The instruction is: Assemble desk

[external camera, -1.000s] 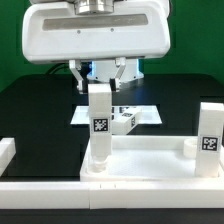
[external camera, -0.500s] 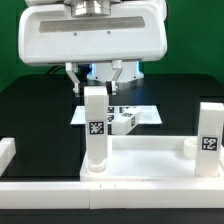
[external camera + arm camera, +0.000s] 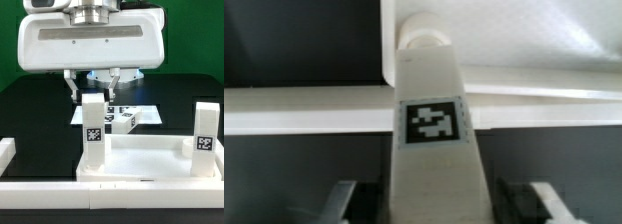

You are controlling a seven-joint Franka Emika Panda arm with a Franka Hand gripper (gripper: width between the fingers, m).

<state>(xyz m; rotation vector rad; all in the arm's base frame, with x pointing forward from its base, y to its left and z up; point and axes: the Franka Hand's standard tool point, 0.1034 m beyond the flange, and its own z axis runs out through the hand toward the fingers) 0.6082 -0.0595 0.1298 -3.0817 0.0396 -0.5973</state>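
white tabletop [image 3: 145,160], one; three legs [image 3: 92,135], one upright, clamped in the part-closed gripper [image 3: 93,97]

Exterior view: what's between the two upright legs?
Only bare tabletop, seen in the exterior view, between the leg on its left and the leg on its right. A loose leg lies farther back on the marker board.

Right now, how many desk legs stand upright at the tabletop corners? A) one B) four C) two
C: going by the exterior view's sides, the left-corner leg stands in the gripper and the right-corner leg stands free. The third leg lies on the marker board.
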